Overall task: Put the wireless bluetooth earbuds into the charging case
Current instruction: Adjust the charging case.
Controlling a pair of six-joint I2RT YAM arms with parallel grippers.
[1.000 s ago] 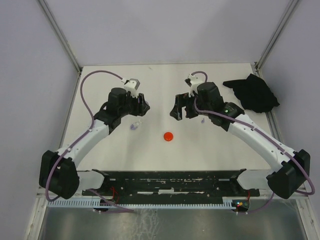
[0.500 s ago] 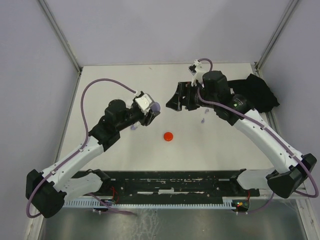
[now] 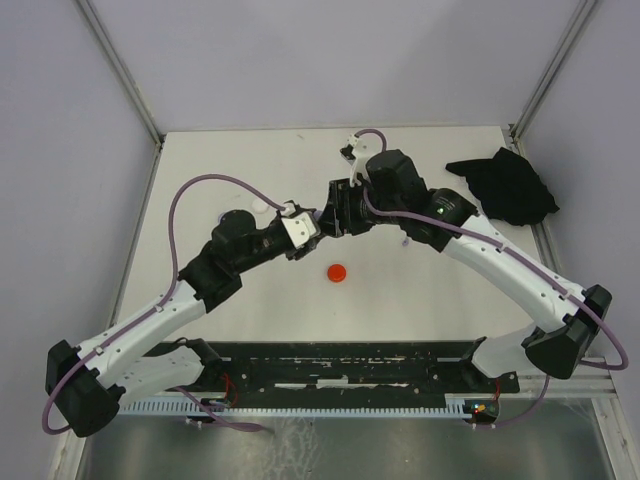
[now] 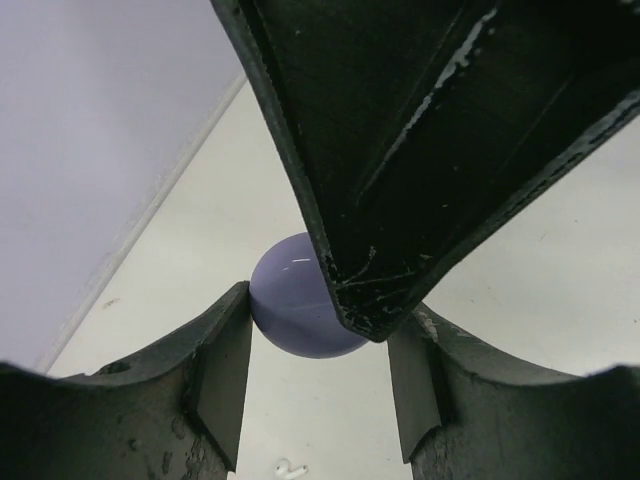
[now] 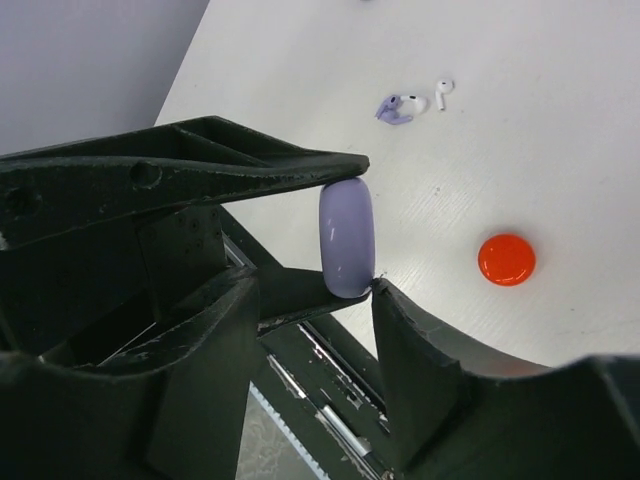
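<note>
Above table (image 3: 420, 300) centre, left gripper (image 4: 320, 320) clamps lilac round plastic case (image 5: 347, 238) edge-on, likely presenting it; right gripper (image 5: 318, 288) straddles it, whether gripping I cannot tell.

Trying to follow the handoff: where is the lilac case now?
The lilac case is held over mid-table in the top view, just beyond the red disc, pinched in the left claw with the right claw straddling it.
</note>
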